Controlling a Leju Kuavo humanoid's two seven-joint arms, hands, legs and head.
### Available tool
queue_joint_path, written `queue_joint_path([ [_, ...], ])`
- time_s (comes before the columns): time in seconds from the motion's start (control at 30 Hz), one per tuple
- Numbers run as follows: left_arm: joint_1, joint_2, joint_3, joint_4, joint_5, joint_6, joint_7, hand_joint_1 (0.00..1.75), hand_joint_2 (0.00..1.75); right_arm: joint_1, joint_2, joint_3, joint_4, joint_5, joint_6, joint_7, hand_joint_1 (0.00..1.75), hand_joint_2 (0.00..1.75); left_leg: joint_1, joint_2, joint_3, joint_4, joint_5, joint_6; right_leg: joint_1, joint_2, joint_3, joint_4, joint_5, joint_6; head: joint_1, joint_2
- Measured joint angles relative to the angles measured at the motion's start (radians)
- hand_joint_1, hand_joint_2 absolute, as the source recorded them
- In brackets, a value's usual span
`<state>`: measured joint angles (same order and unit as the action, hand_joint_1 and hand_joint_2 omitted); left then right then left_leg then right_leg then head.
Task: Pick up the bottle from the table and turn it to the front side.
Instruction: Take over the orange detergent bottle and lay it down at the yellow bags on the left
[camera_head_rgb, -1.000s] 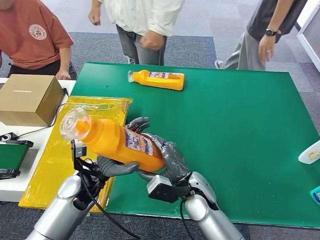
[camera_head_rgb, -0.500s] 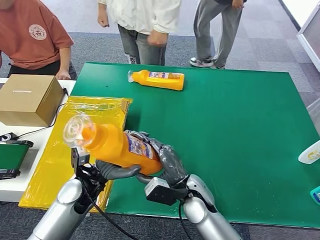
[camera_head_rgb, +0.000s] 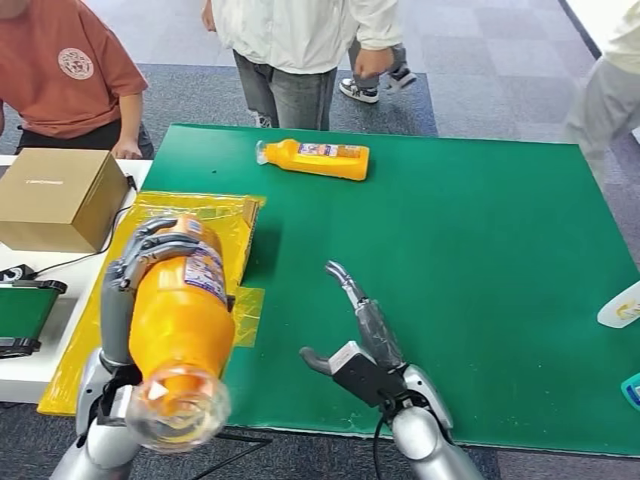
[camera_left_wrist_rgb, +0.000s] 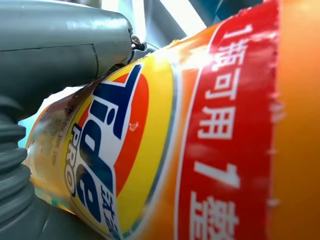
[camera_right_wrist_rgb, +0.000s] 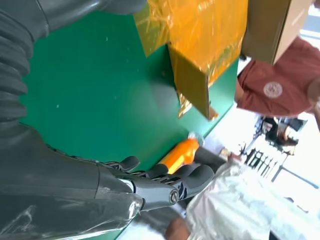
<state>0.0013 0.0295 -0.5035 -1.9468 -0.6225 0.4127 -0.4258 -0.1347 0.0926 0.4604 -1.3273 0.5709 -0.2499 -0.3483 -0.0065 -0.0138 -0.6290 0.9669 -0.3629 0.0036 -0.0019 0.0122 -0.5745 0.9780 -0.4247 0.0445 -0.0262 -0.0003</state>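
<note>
The left hand holds the orange bottle up in the air, above the near left corner of the green table. Its dark fingers wrap over the far end of the bottle, and the clear cap points back toward the robot. The bottle tips up at the cap end. From the left wrist, the bottle's label is very close, with big blue letters on a yellow and red circle and a red band with white writing (the grey thumb lies right against it).

The right hand holds nothing. Its fingers are spread and stretched out straight over the green table, near the front edge, well apart from the bottle. From the right wrist, the long dark fingers reach out over the green top.

A second orange bottle lies on its side near the far edge of the table. A piece of cardboard covered in shiny yellow tape lies over the left edge, partly under the held bottle. A brown box sits on a white side table to the left. A person in a red shirt sits behind the box, and a person in a white top stands at the far edge.
</note>
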Motion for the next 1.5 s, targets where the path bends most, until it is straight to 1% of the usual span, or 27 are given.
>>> queue_joint_path([
  [0.07, 0.012, 0.002, 0.01, -0.014, -0.155, 0.092, 0.04, 1.75, 1.75, 0.001, 0.0, -0.017, -0.013, -0.004, 0.0, 0.001, 0.0, 1.75, 0.0, 0.0, 0.0, 0.0, 0.0, 0.0, 0.0, 0.0, 0.0, 0.0, 0.0, 0.0, 0.0, 0.0],
  [0.1, 0.017, 0.003, 0.015, -0.017, -0.239, 0.131, 0.074, 1.75, 1.75, 0.001, 0.0, -0.025, -0.02, -0.005, 0.0, 0.001, 0.0, 1.75, 0.0, 0.0, 0.0, 0.0, 0.0, 0.0, 0.0, 0.0, 0.0, 0.0, 0.0, 0.0, 0.0, 0.0],
  [0.17, 0.026, 0.005, 0.028, -0.017, -0.419, 0.192, 0.168, 1.75, 1.75, 0.002, 0.0, -0.043, -0.036, -0.008, -0.001, 0.003, 0.0, 1.75, 0.0, 0.0, 0.0, 0.0, 0.0, 0.0, 0.0, 0.0, 0.0, 0.0, 0.0, 0.0, 0.0, 0.0],
  [0.2, 0.029, 0.006, 0.035, -0.014, -0.498, 0.206, 0.221, 1.75, 1.75, 0.002, 0.0, -0.051, -0.045, -0.011, -0.001, 0.005, 0.0, 1.75, 0.0, 0.0, 0.0, 0.0, 0.0, 0.0, 0.0, 0.0, 0.0, 0.0, 0.0, 0.0, 0.0, 0.0],
  [0.27, 0.032, 0.007, 0.056, 0.008, -0.614, 0.211, 0.321, 1.75, 1.75, 0.002, 0.0, -0.066, -0.065, -0.018, -0.001, 0.01, 0.0, 1.75, 0.0, 0.0, 0.0, 0.0, 0.0, 0.0, 0.0, 0.0, 0.0, 0.0, 0.0, 0.0, 0.0, 0.0],
  [0.33, 0.03, 0.007, 0.084, 0.057, -0.669, 0.204, 0.391, 1.75, 1.75, 0.002, 0.0, -0.079, -0.088, -0.027, 0.001, 0.015, 0.0, 1.75, 0.0, 0.0, 0.0, 0.0, 0.0, 0.0, 0.0, 0.0, 0.0, 0.0, 0.001, 0.0, 0.0, 0.0],
  [0.43, 0.015, 0.007, 0.141, 0.169, -0.679, 0.167, 0.442, 1.75, 1.75, 0.001, 0.0, -0.094, -0.123, -0.041, 0.014, 0.019, 0.0, 1.75, 0.0, 0.0, 0.0, 0.0, 0.001, 0.0, 0.0, 0.0, 0.0, 0.0, 0.001, 0.0, 0.0, 0.0],
  [0.57, -0.021, 0.003, 0.225, 0.355, -0.556, 0.063, 0.435, 1.75, 1.75, 0.0, 0.0, -0.1, -0.166, -0.064, 0.045, 0.021, 0.0, 1.75, 0.0, 0.0, 0.001, 0.0, 0.001, 0.0, 0.0, 0.0, 0.0, 0.0, 0.001, -0.001, 0.0, 0.0],
  [0.7, -0.07, 0.003, 0.285, 0.526, -0.539, 0.034, 0.42, 1.75, 1.75, -0.001, 0.0, -0.1, -0.193, -0.089, 0.081, 0.013, 0.0, 1.75, 0.0, 0.0, 0.0, 0.0, 0.001, 0.0, 0.0, 0.0, 0.0, 0.0, 0.001, -0.001, 0.0, 0.0],
  [0.83, -0.113, 0.002, 0.319, 0.666, -0.512, 0.018, 0.387, 1.75, 1.75, -0.003, 0.0, -0.094, -0.211, -0.108, 0.092, 0.004, 0.0, 1.75, 0.0, 0.0, 0.0, 0.0, 0.001, 0.0, 0.0, 0.0, 0.0, 0.0, 0.001, -0.001, 0.0, 0.0],
  [1.0, -0.14, 0.001, 0.334, 0.76, -0.515, 0.019, 0.371, 1.75, 1.75, -0.004, 0.0, -0.078, -0.232, -0.113, 0.093, -0.001, 0.0, 1.75, 0.0, 0.0, 0.0, 0.0, 0.001, 0.0, 0.0, 0.0, 0.0, 0.0, 0.001, -0.001, 0.0, 0.0],
  [1.2, -0.16, 0.001, 0.334, 0.808, -0.536, 0.016, 0.352, 1.75, 1.75, -0.009, 0.0, -0.055, -0.248, -0.117, 0.091, -0.006, 0.0, 1.75, 0.0, 0.0, 0.0, 0.0, 0.001, 0.0, 0.0, 0.0, 0.0, 0.0, 0.001, -0.001, 0.0, 0.0],
  [1.33, -0.178, 0.002, 0.33, 0.84, -0.55, 0.013, 0.336, 0.01, 1.75, -0.022, 0.0, -0.044, -0.249, -0.121, 0.092, -0.008, 0.0, 1.75, 0.0, 0.0, 0.0, 0.0, 0.001, 0.0, 0.0, 0.0, 0.0, 0.0, 0.001, -0.001, 0.0, 0.0],
  [1.5, -0.184, 0.002, 0.322, 0.863, -0.56, 0.018, 0.324, 0.0, 1.75, -0.032, 0.0, -0.038, -0.249, -0.124, 0.093, -0.012, 0.0, 1.75, 0.0, 0.0, 0.0, 0.0, 0.002, 0.0, 0.0, 0.0, 0.0, 0.0, 0.001, -0.001, 0.0, 0.0],
])
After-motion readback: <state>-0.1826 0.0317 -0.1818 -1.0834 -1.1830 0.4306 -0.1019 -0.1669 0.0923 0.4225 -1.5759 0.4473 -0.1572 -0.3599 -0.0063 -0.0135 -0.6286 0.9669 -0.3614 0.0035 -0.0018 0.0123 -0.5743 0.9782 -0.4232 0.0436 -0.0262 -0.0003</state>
